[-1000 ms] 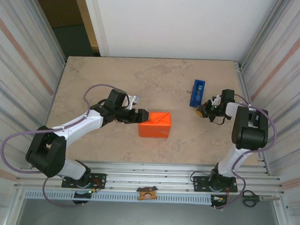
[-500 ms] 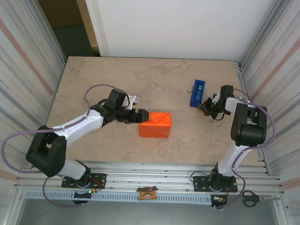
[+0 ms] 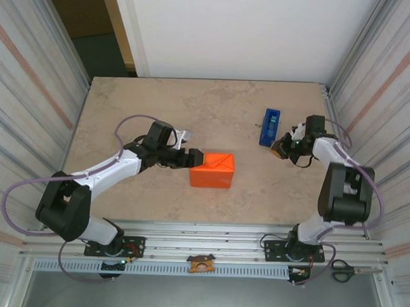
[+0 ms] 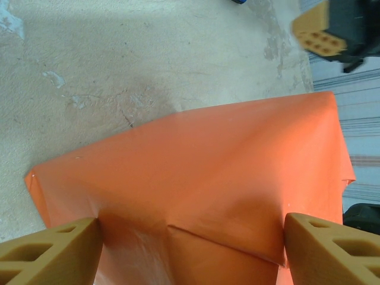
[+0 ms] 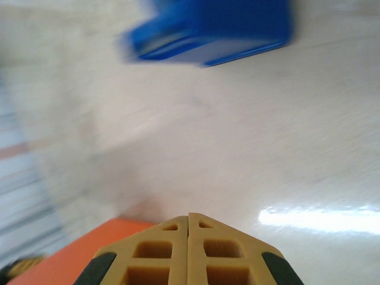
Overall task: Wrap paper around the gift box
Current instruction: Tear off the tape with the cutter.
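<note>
Gift box: squarish, sheathed in orange paper, creased diagonal end folds. Left gripper: jaws released, straddling its end. Right gripper: jaws clenched, empty.

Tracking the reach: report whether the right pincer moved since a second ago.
Yes: against the unmoved blue tape dispenser, the right pincer shifted slightly toward the far edge.

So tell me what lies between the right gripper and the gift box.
Only bare table, by the top view; the blue tape dispenser sits off that line.
</note>
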Controlling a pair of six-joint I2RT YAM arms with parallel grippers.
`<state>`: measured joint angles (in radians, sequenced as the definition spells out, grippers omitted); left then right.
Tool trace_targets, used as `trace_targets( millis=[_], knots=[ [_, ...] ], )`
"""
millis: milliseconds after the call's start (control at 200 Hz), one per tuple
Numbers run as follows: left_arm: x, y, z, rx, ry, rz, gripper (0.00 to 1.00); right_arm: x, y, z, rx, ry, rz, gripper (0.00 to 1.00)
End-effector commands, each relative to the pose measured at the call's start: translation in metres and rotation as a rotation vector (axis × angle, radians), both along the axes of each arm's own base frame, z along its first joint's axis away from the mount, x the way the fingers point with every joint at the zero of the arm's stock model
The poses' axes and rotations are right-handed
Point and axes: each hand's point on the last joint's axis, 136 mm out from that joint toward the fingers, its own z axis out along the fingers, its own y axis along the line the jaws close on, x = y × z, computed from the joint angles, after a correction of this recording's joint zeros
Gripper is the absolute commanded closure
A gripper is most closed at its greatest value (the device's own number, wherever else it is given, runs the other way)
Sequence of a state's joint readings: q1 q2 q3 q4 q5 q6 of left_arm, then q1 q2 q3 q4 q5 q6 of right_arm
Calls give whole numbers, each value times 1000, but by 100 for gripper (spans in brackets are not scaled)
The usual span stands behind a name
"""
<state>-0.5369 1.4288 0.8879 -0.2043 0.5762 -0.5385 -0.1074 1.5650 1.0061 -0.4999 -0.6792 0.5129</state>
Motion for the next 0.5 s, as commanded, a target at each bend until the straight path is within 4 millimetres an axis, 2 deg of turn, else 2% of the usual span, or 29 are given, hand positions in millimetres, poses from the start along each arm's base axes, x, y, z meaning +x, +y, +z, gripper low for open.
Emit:
trace_targets(
  millis=[0, 120, 251, 346, 496],
  knots=[
    [-23, 9, -37, 100, 113, -22, 22, -32, 32, 49, 120, -32, 127, 100],
    [-23, 9, -37, 103, 108, -24, 22, -39, 48, 93, 178, -110, 164, 100],
    [-22, 8, -37, 102, 106, -23, 22, -38, 69, 131, 243, -183, 186, 100],
    [-22, 8, -37, 101, 107, -24, 22, -36, 90, 143, 258, -204, 209, 100],
    [-23, 9, -37, 102, 107, -25, 22, -44, 137, 145, 303, -176, 293, 100]
  ],
)
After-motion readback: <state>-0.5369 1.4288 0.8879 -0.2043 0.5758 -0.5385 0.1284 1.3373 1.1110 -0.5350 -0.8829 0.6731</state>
